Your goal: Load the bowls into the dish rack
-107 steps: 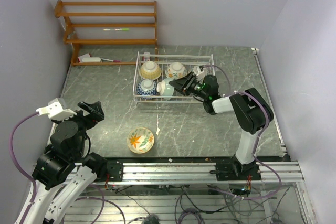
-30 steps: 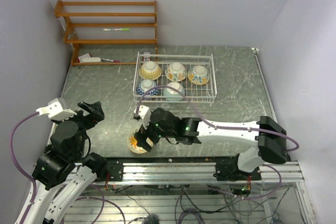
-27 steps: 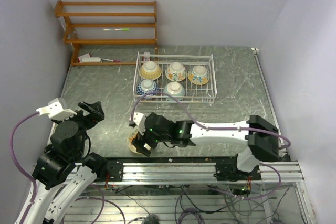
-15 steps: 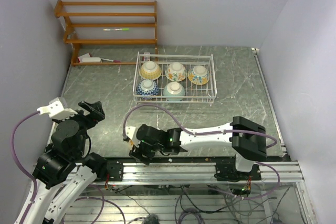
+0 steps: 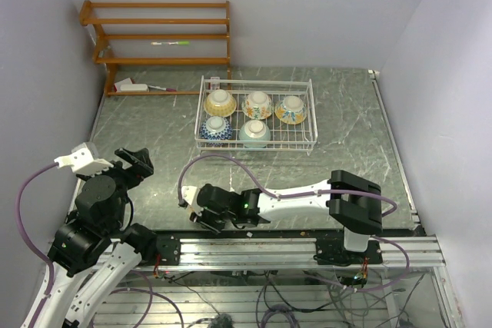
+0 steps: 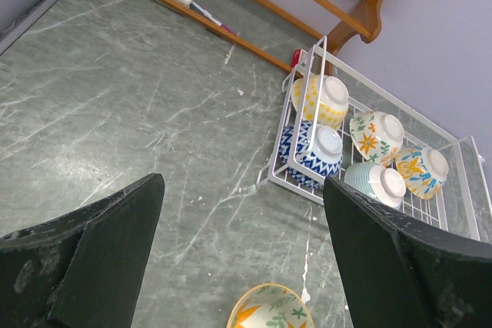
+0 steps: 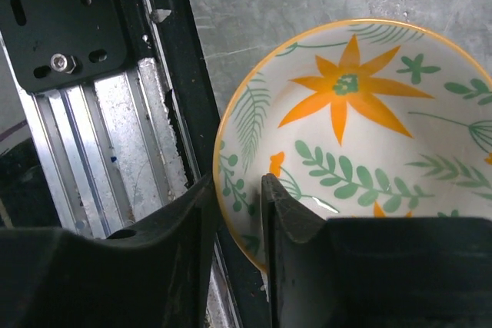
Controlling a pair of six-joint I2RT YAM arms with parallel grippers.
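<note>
The loose bowl (image 7: pixel 361 113), white inside with an orange flower and green leaves, sits at the table's near edge. My right gripper (image 7: pixel 234 182) is closing on its near rim, one finger inside and one outside. In the top view the right gripper (image 5: pixel 200 217) covers this bowl. The bowl's far part also shows in the left wrist view (image 6: pixel 269 311). The white wire dish rack (image 5: pixel 294 136) holds several upturned bowls, with its near right corner bare. My left gripper (image 6: pixel 242 182) is open and empty, raised at the left (image 5: pixel 137 160).
An orange-brown wooden shelf unit (image 5: pixel 157 36) stands at the back left with small items on it. The metal rail (image 7: pixel 108 144) runs along the table's front edge right beside the loose bowl. A purple cable (image 5: pixel 223 159) loops from the right arm.
My right arm has swung from the rack to the loose bowl at the near edge, come down over it and begun closing on its rim. The left arm has not moved.
</note>
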